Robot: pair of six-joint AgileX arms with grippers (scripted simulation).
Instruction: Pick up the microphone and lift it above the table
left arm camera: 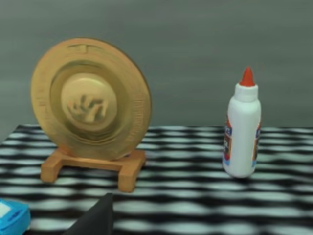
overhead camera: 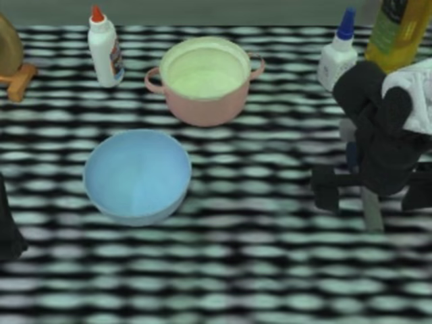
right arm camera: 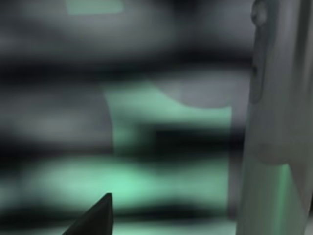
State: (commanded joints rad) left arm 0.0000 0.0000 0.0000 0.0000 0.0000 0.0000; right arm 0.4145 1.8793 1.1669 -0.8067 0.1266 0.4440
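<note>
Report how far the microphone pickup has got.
Done: the right gripper has reached the microphone at the table's right side, fingers open either side of its grey handle. In hand: closing in for the grasp; the right wrist view shows the handle close by. Left: shutting on it and lifting, since it seems to rest on the table. The left arm sits parked at the left edge.

1. A round golden plaque (left arm camera: 90, 100) stands upright on a wooden stand (left arm camera: 93, 168), at about ten o'clock on the striped bench (left arm camera: 195, 196).
2. A white glue bottle (left arm camera: 242, 132) with a red cap stands upright at three o'clock, well apart from the plaque.
3. A blue box corner (left arm camera: 12, 215) shows at eight o'clock.
4. A dark fingertip (left arm camera: 98, 218) pokes in at six o'clock.
</note>
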